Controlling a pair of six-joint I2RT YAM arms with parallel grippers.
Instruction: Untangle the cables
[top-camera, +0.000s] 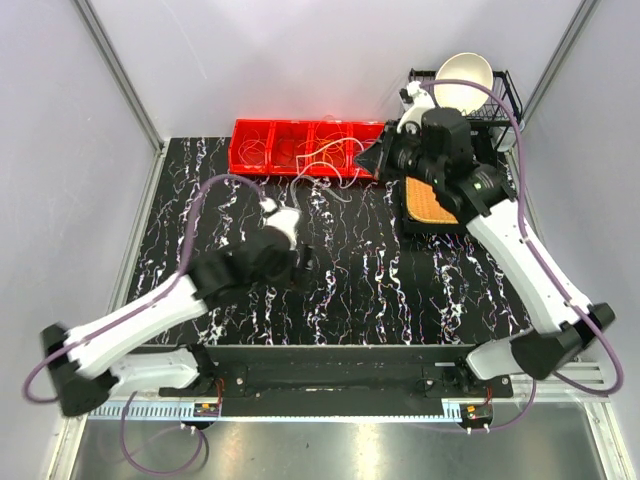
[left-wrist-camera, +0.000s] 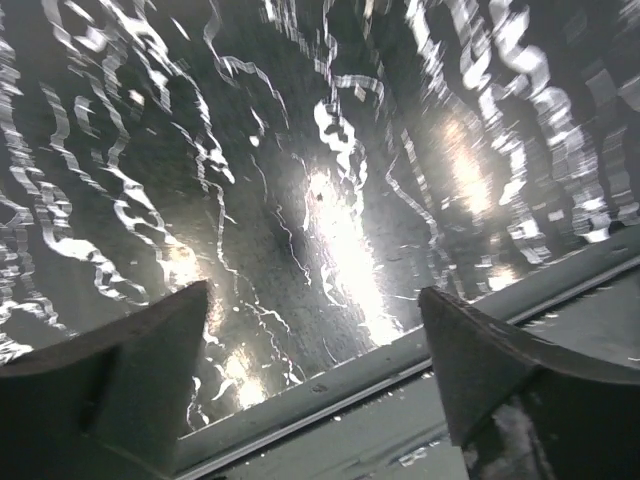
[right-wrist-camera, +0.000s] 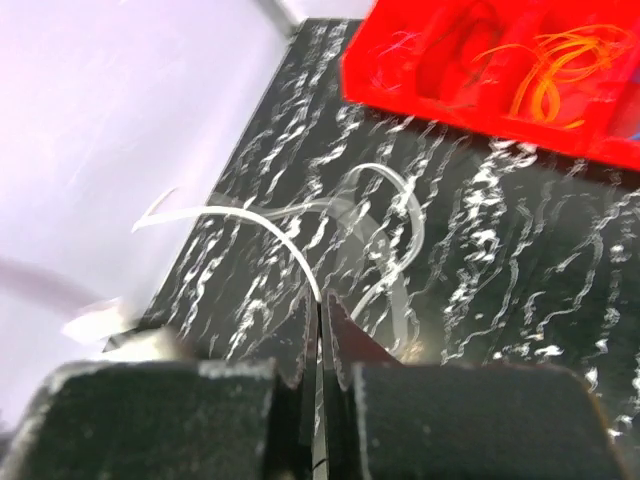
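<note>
- Two wrist views were compared: only the right wrist view shows the right gripper pressed together on a whitish cable, which arches toward mid-left of frame.
- Other cables are seen from above in the red bin, upper centre.
- Bare table is recorded across mid-frame; its edge strip is noted low in the left wrist view.
- Left gripper is spread wide, with nothing held.

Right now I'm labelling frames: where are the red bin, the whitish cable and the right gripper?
red bin (top-camera: 236, 148): top view, left wall.
whitish cable (right-wrist-camera: 262, 222): right wrist view, arc's crest.
right gripper (right-wrist-camera: 320, 300): right wrist view, between shut fingertips.
</note>
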